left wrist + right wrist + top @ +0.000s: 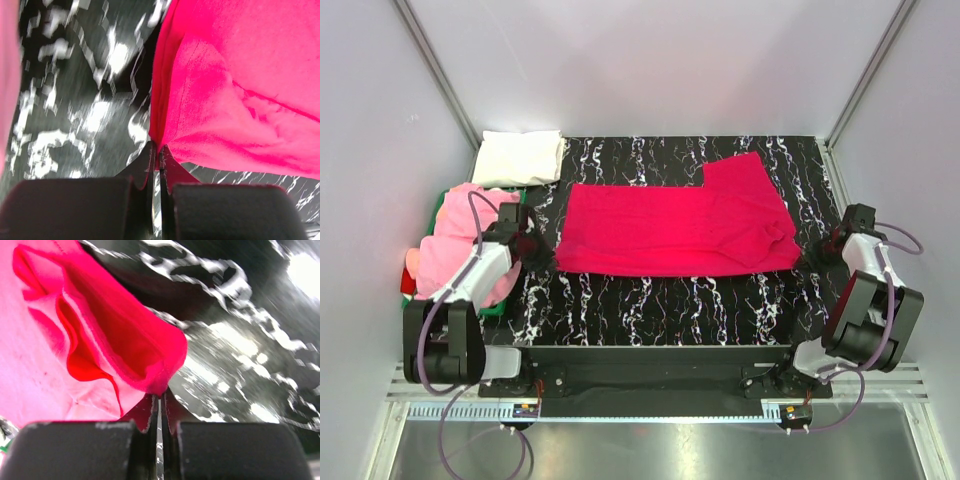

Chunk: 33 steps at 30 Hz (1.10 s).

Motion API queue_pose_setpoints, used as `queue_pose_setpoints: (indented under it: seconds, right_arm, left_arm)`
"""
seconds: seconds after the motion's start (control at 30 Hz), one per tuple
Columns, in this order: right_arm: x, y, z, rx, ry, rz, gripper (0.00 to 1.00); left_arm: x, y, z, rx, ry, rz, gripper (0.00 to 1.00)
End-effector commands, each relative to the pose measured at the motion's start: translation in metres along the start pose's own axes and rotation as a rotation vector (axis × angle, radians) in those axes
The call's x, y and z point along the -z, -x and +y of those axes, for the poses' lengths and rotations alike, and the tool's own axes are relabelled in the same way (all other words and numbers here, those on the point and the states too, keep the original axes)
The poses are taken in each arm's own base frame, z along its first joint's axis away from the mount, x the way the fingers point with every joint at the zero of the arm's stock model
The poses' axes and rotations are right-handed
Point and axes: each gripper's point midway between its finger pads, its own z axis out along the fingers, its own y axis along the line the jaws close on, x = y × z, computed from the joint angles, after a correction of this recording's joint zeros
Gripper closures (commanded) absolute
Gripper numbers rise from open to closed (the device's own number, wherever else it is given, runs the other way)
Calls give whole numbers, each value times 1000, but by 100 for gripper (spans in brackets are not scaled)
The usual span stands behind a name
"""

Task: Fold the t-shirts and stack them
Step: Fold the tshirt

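The crimson-red t-shirt [670,228] lies spread flat across the middle of the black marbled table, one sleeve jutting toward the far right. My left gripper [542,254] is shut on the shirt's near left corner [159,142]. My right gripper [810,256] is shut on its near right corner [161,386], where the cloth bunches into folds. A light pink t-shirt [460,243] lies crumpled at the left on the green tray. A folded white t-shirt [520,157] sits at the far left corner.
The green tray [492,310] sits at the table's left edge under the pink shirt. A red object [410,280] shows at the tray's left. White walls enclose the table on three sides. The black marbled surface [650,305] shows in front of the red shirt.
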Motion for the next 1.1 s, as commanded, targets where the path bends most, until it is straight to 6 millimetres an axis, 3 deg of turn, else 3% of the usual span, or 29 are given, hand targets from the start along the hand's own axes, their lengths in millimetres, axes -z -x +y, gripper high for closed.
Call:
queue_pose_setpoints:
  seconds: [0.0,0.13,0.23,0.27,0.3,0.33,0.37,0.43,0.6,0.67,0.83,0.93,1.07]
  right_arm:
    - [8,-9,-27,-61,-86,-24,100]
    - [12,-17,-43,-117,-115,-30,100]
    - [16,-19,-54,-154,-136,-57,97]
    - [18,-19,-59,-166,-137,-64,87]
    - [18,-20,-59,-169,-126,-60,72]
    - [20,-19,-59,-163,-120,-67,33]
    - [23,-16,-57,-152,-110,-85,18]
    - [30,-15,-53,-137,-83,-102,5]
    - [56,-21,-16,-24,145,-164,5]
    - [62,-21,-6,16,191,-188,5]
    - [45,-33,22,78,260,-121,15]
    - [29,-34,32,116,217,-112,20]
    - [12,-22,36,121,183,-118,23]
  left_arm:
    - [10,-25,9,38,-12,30,100]
    - [22,-42,12,39,-38,39,98]
    - [29,-56,13,48,-74,60,79]
    - [31,-60,9,45,-97,65,52]
    - [35,-62,4,35,-118,73,44]
    - [40,-63,0,23,-143,70,40]
    - [45,-62,-4,11,-164,68,35]
    - [61,-56,-14,-56,-201,47,26]
    - [93,-33,-30,-236,-243,-36,21]
    - [96,-27,-28,-280,-239,-75,20]
    - [91,-26,-34,-293,-287,-90,21]
    - [93,-23,-32,-291,-286,-106,21]
    - [95,-22,-33,-291,-297,-120,21]
